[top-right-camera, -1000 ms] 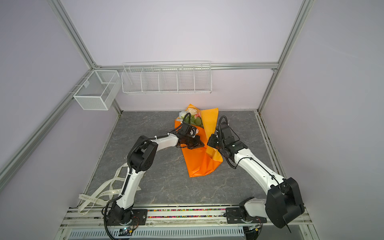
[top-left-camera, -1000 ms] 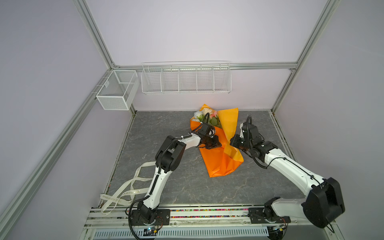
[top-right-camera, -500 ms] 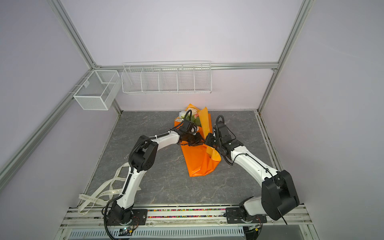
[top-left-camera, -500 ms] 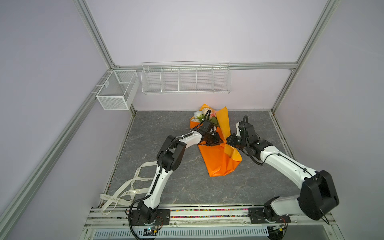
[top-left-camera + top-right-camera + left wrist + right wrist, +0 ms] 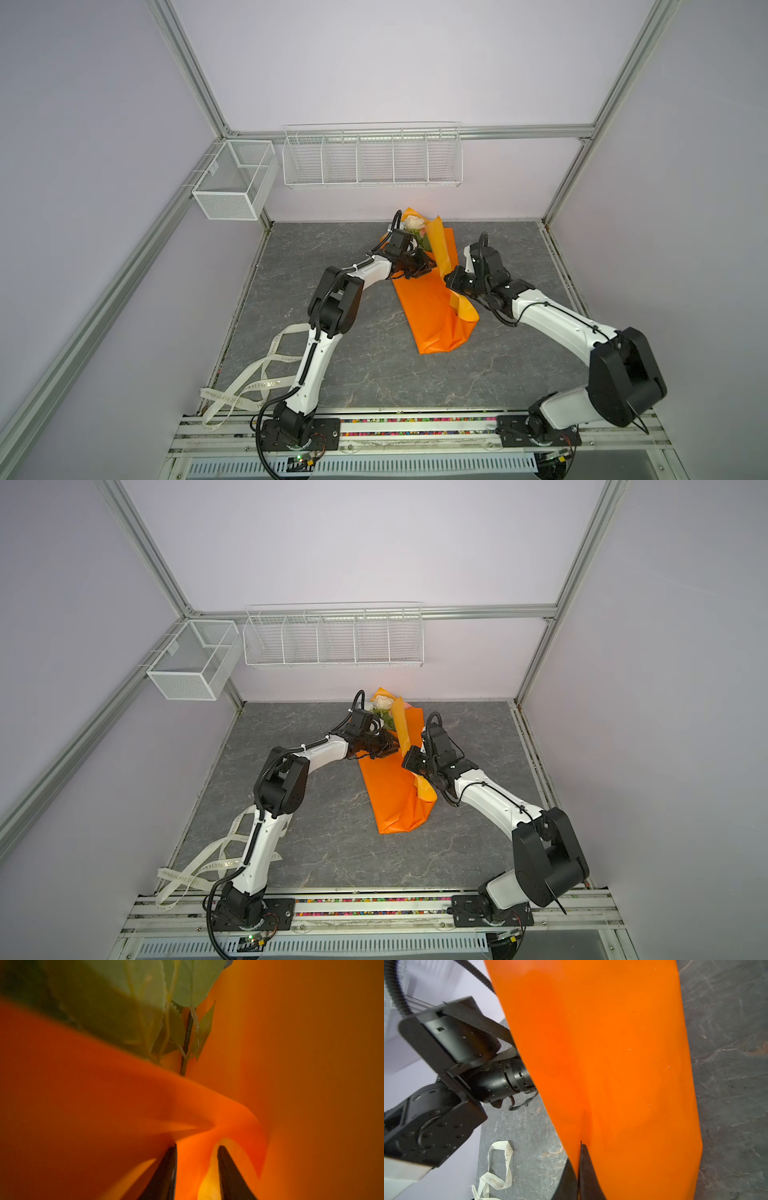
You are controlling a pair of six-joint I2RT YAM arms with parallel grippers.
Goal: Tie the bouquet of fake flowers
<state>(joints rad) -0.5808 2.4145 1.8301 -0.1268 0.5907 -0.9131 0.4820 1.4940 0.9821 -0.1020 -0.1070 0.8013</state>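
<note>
The bouquet of fake flowers [image 5: 413, 223] [image 5: 384, 703] lies at the back middle of the table, a cream rose and green leaves [image 5: 145, 991] showing above its orange paper [image 5: 432, 320] [image 5: 395, 800]. My left gripper [image 5: 420, 267] [image 5: 388, 747] [image 5: 197, 1147] is over the folded orange paper, open, with a fold of paper lying between its fingers [image 5: 168, 1172]. My right gripper [image 5: 451, 284] [image 5: 409, 762] [image 5: 581, 1147] is shut on the edge of the paper's right flap [image 5: 612, 1064]. That flap is held up and stands over the flowers.
A cream ribbon [image 5: 266, 382] [image 5: 216, 864] [image 5: 500, 1178] with lettering lies looped at the table's front left edge beside the left arm's base. A mesh box [image 5: 237, 183] and a wire rack [image 5: 370, 158] hang on the back walls.
My right gripper has moved left, swinging the paper's right flap up over the flowers. My left gripper's jaws have parted where they were shut.
</note>
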